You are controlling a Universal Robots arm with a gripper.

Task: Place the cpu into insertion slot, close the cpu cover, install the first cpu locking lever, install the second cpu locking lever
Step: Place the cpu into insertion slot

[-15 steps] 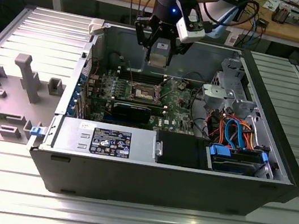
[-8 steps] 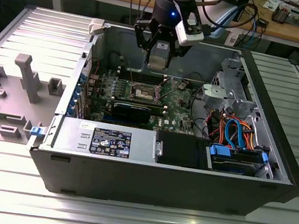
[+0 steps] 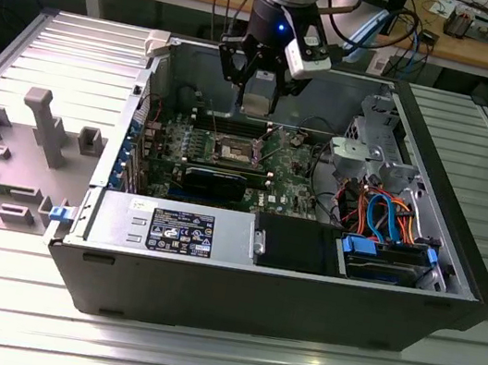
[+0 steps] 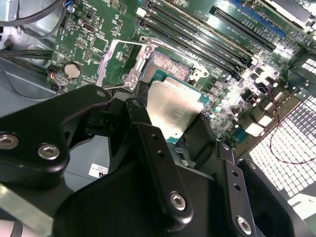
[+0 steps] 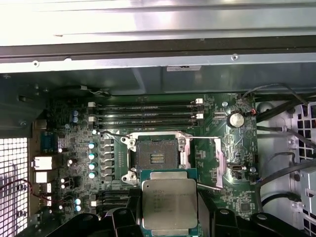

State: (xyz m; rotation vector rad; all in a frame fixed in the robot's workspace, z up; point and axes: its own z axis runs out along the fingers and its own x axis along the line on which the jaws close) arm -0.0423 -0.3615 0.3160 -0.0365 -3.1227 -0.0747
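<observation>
Aloft, flat square silvery cpu (image 5: pixel 169 200) in black metal claw (image 3: pixel 258 99).

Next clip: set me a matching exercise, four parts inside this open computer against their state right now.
Things:
1. cpu
2. slot
3. cover
4. coin cell

States:
A. empty, contacts bare
B. round, silver, seated on the board
C. held in the gripper, above the board
D. swung open beside the slot

Pairs: 1-C, 2-A, 3-D, 4-B.
</observation>
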